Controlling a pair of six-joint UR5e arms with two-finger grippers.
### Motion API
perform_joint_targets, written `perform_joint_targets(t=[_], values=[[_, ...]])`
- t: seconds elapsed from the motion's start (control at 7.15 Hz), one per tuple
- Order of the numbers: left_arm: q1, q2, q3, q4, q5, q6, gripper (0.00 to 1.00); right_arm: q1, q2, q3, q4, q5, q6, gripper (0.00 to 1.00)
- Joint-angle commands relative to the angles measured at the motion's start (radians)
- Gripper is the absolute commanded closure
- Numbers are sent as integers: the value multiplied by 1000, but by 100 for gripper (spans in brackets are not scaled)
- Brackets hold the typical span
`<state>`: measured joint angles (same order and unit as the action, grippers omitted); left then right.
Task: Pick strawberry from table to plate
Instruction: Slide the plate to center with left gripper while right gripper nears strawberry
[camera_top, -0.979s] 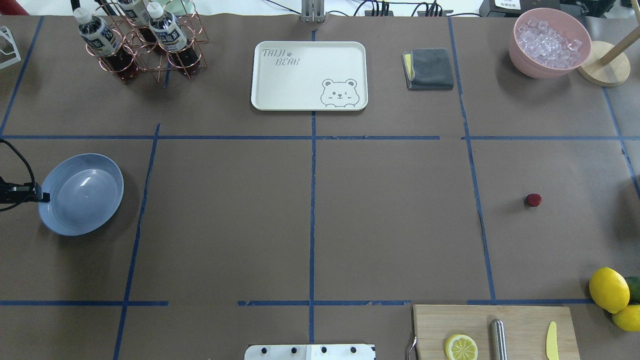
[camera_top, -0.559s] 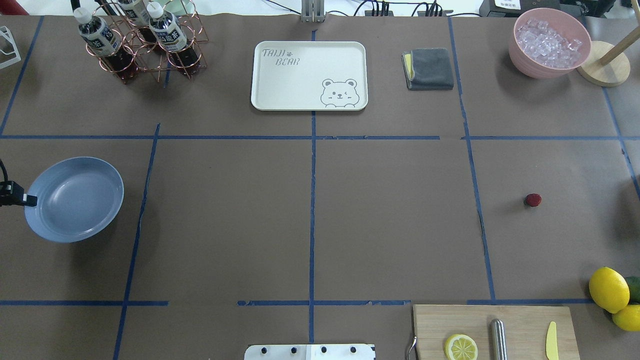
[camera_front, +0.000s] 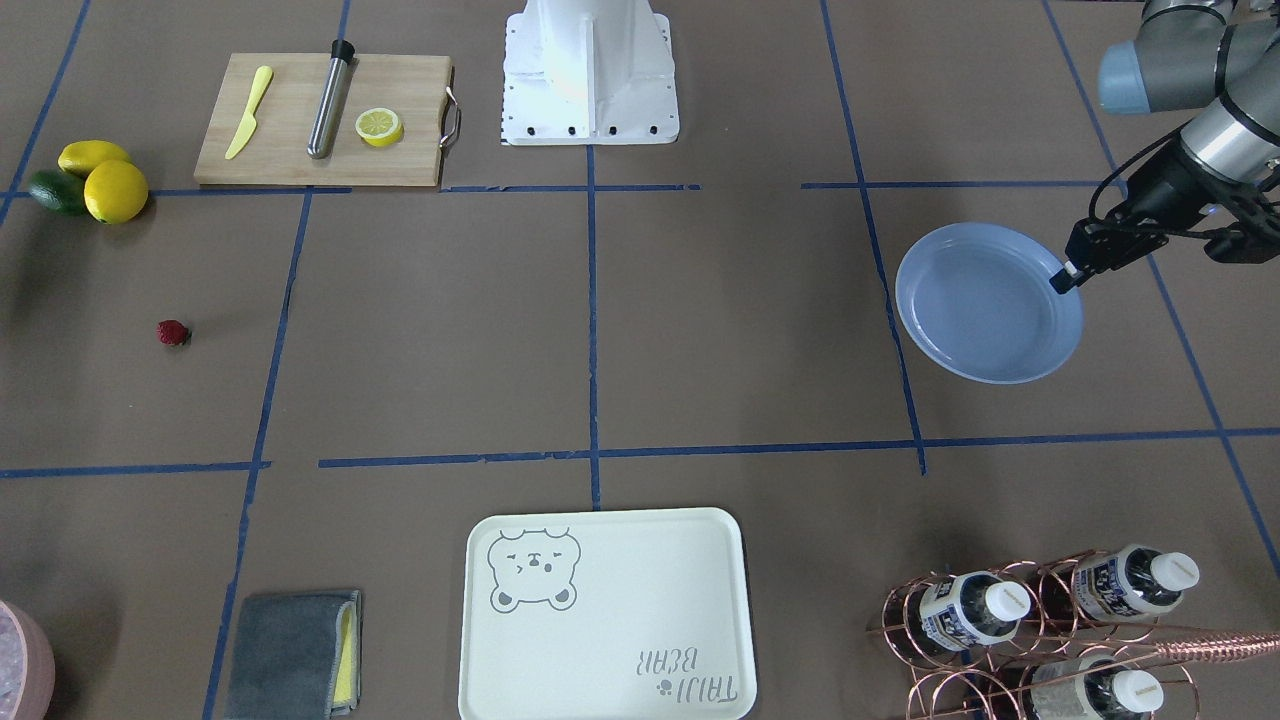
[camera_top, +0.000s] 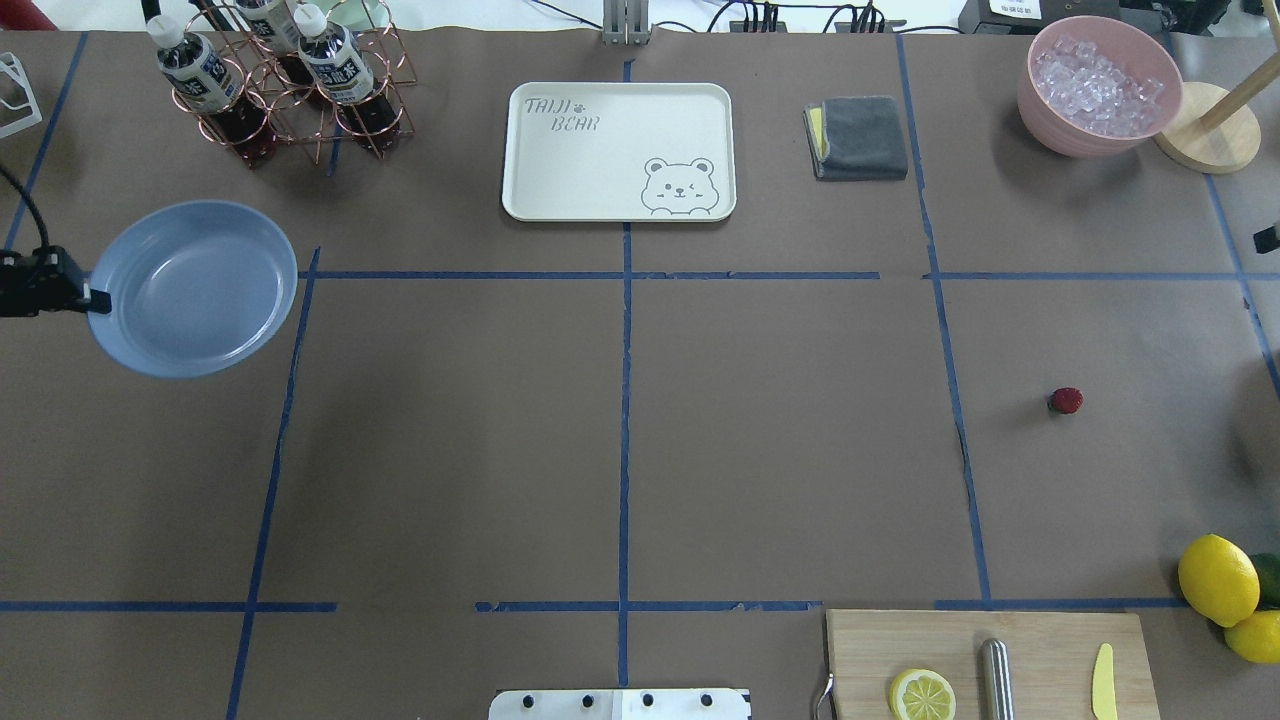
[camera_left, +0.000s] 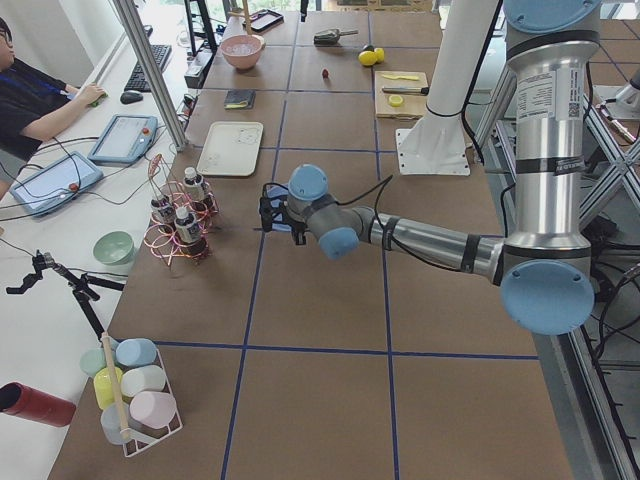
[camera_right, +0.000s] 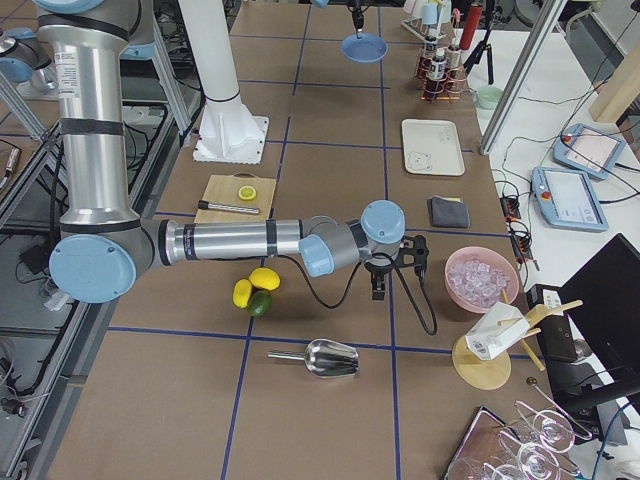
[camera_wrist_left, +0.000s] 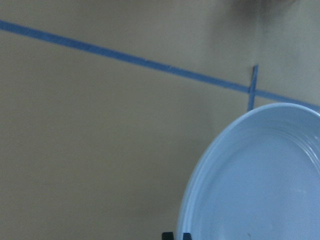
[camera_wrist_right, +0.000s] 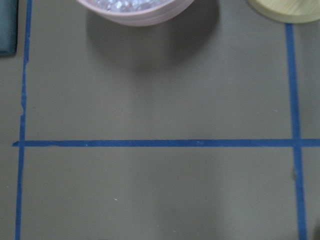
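Over the left end of the table (camera_top: 450, 450), near the bottle rack (camera_top: 290, 85), the plate (camera_top: 200, 300) hung, apparently lifted, its rim clamped in the left gripper (camera_top: 97, 298). The right gripper (camera_right: 380, 290) was open. The strawberry (camera_top: 1066, 401) lay on the paper at the right end, near the lemons (camera_top: 1218, 578), well apart from the plate.

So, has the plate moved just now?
Yes. The plate, gripped at its rim by the left gripper, has gone away from the robot, toward the bottle rack.

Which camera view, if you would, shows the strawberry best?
The overhead exterior view: the strawberry lies unobstructed and sharp. Front-facing shows it similarly; exterior left, a distant speck; exterior right and the wrist views, nothing.
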<state>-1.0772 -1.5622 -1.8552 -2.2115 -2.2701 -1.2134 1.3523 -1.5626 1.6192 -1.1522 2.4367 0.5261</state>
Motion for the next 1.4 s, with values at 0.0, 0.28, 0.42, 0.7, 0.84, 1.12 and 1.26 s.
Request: perform_joint_targets(t=[0.0, 0.28, 0.42, 0.7, 0.84, 1.12, 1.26], values=[[118, -123, -62, 85, 79, -230, 100, -193, -34, 1, 271, -121, 306, 0], [283, -232, -64, 117, 214, -441, 100, -261, -50, 16, 278, -154, 319, 0], [371, -284, -62, 156, 294, -518, 100, -313, -71, 31, 278, -198, 321, 0], [489, -381, -49, 239, 422, -604, 100, -372, -111, 82, 275, -217, 321, 0], [534, -407, -32, 239, 463, -617, 100, -398, -126, 99, 275, -237, 321, 0], [673, -466, 58, 237, 605, -676, 100, -443, -136, 123, 264, -281, 324, 0], [721, -473, 85, 231, 648, -695, 100, -452, -136, 125, 264, -281, 328, 0]])
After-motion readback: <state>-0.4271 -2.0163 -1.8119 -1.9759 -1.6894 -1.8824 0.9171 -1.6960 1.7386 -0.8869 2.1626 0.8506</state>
